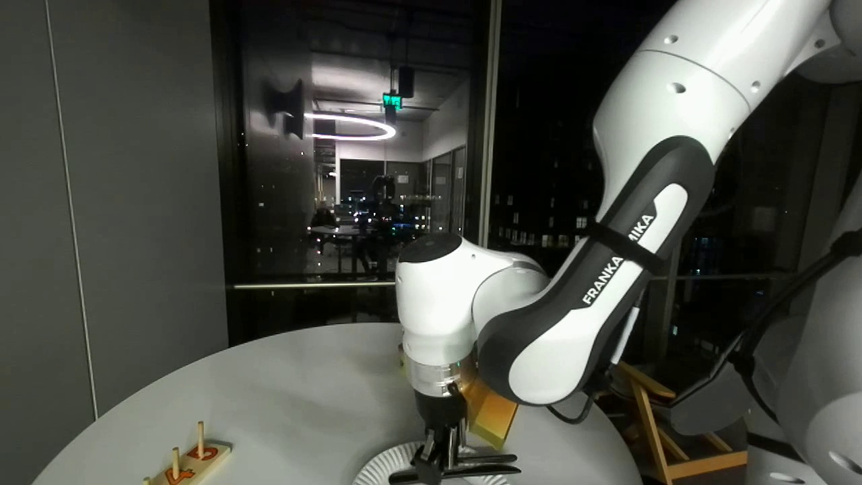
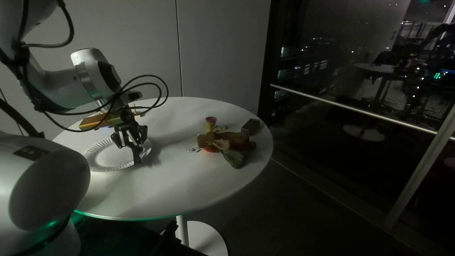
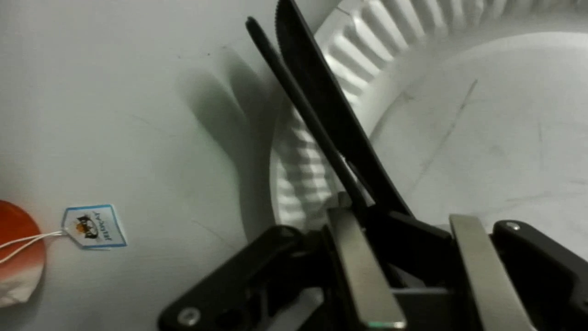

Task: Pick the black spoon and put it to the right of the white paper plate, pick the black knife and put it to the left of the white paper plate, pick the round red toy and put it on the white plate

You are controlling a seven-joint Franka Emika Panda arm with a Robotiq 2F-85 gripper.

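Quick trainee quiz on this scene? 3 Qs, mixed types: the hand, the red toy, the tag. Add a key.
1. Multiple choice. What does the hand hold?
A) a peg board
B) the black knife
C) a cup

2. True or false: the red toy is off the plate.

3. Fill in the blank: in the wrist view, the tag has a ____ border.

Key: 1: B. 2: true. 3: blue.
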